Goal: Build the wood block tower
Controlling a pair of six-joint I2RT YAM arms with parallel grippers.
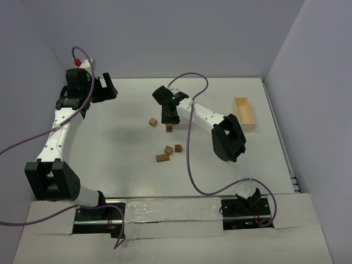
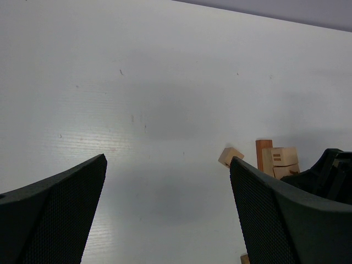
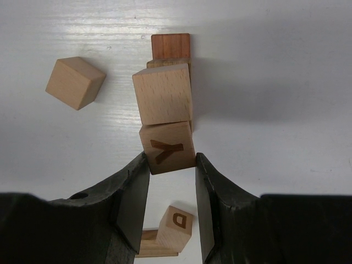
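Right pincer (image 3: 170,165) is closed on the flanks of a pale wooden cube stamped with a brown Y (image 3: 166,147), low in its wrist view. Touching that cube, further up the frame, sits a plain pale wooden cube (image 3: 163,93), with a reddish-brown wooden block (image 3: 170,45) at the top. Together they form the narrow wooden tower (image 1: 169,128), near the centre of the overhead view on the white desk (image 1: 126,137). One loose tan wooden cube (image 3: 75,82) lies upper left of it. Left pincer (image 2: 169,159) gapes wide with nothing in it, at the upper left overhead.
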